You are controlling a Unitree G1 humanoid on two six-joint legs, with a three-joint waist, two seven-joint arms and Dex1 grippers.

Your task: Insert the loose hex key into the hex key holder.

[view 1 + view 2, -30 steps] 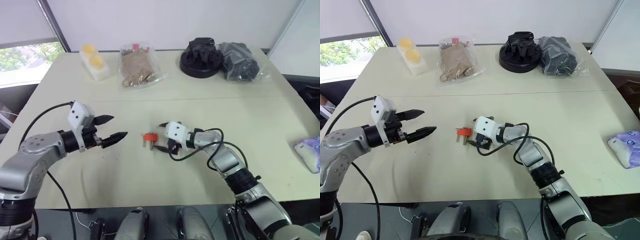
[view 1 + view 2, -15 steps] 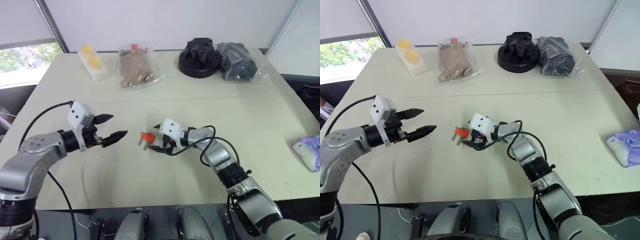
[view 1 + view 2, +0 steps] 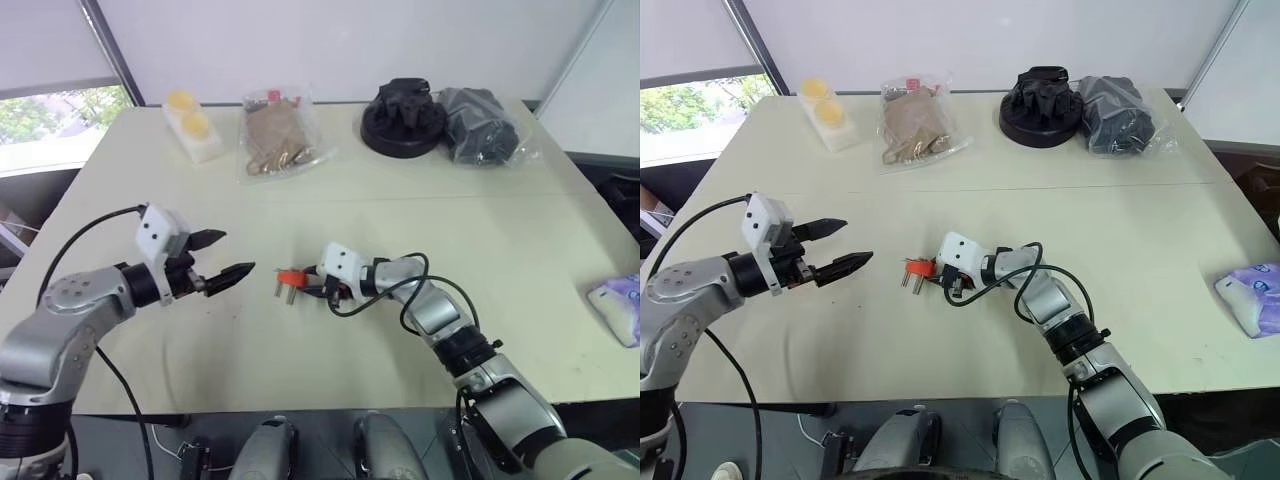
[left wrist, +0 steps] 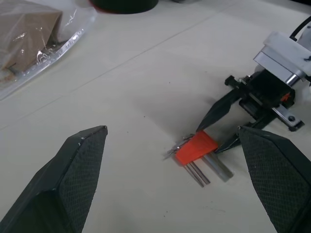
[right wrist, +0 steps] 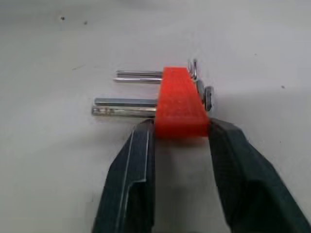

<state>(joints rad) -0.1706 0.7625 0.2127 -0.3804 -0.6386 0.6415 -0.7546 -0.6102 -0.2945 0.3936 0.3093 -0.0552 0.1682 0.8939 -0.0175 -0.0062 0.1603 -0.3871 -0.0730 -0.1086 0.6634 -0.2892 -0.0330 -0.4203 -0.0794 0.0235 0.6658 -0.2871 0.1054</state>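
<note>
The hex key holder (image 5: pixel 182 104), a small red-orange block with short grey keys sticking out of it, lies on the table's middle (image 3: pixel 292 276). My right gripper (image 5: pixel 181 127) lies low on the table and is shut on the block's near end, one finger pressed against each side. The left wrist view shows the same grip from the other side (image 4: pixel 196 146). My left gripper (image 3: pixel 236 252) hovers open and empty to the left of the holder, pointing at it. The loose hex key is hidden.
Along the far edge stand a clear pack with yellow items (image 3: pixel 190 122), a bag of brown goods (image 3: pixel 277 135), a black object (image 3: pixel 403 115) and a grey bagged bundle (image 3: pixel 485 122). A purple packet (image 3: pixel 622 305) lies at the right edge.
My right gripper has edged up to the holder and closed its fingers on the red block. The left arm has kept still.
</note>
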